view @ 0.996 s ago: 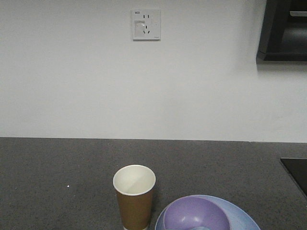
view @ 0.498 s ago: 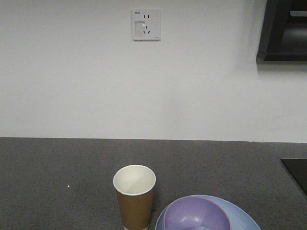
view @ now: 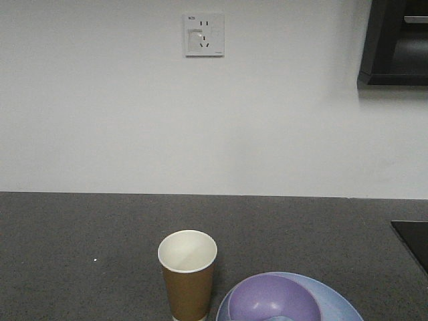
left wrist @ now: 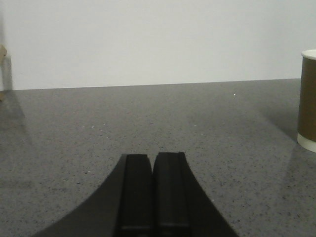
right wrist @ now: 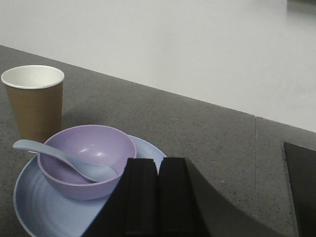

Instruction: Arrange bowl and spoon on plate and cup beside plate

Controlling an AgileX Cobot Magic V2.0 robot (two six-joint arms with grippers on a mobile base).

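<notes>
My right gripper [right wrist: 158,197] and left gripper [left wrist: 154,195] are both closed, empty. On the dark speckled countertop [view: 80,254], near its front edge, the plate [right wrist: 34,207] carries the bowl [right wrist: 86,160] with the spoon [right wrist: 64,160] inside; the cup [view: 188,274] stands just beside. Beyond: white wall, socket [view: 203,34].
</notes>
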